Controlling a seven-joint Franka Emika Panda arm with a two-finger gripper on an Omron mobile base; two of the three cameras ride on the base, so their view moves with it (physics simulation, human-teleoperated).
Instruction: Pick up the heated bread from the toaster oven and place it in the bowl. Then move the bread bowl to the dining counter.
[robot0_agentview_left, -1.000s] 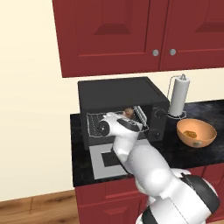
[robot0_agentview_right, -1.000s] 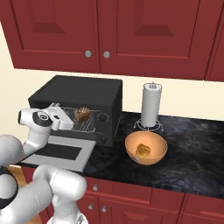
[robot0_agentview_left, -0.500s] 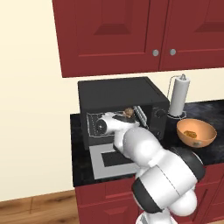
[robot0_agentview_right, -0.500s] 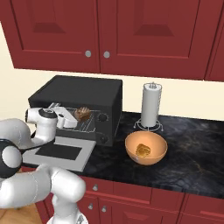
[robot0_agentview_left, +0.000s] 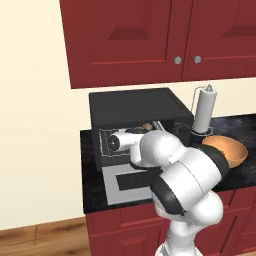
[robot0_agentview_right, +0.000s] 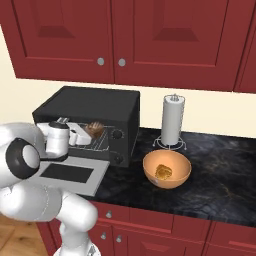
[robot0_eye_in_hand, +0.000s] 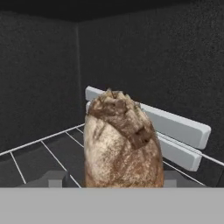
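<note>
Golden-brown heated bread (robot0_eye_in_hand: 121, 142) on the wire rack (robot0_eye_in_hand: 39, 148) inside the toaster oven (robot0_agentview_right: 102, 107), standing between the end effector (robot0_eye_in_hand: 109, 179) fingertips (robot0_eye_in_hand: 53, 178); jaws part open, contact cannot be told. Nearby on the black surface (robot0_agentview_right: 220, 175): bowl (robot0_agentview_right: 166, 169), paper-towel holder (robot0_agentview_right: 172, 121). Oven door (robot0_agentview_right: 70, 172) lowered beneath the arm.

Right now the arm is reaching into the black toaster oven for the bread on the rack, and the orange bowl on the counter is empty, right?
Not quite: the bowl is not empty. The right base view shows a small golden piece of food lying in it. The rest holds: the gripper reaches into the toaster oven at the bread on the rack.
</note>
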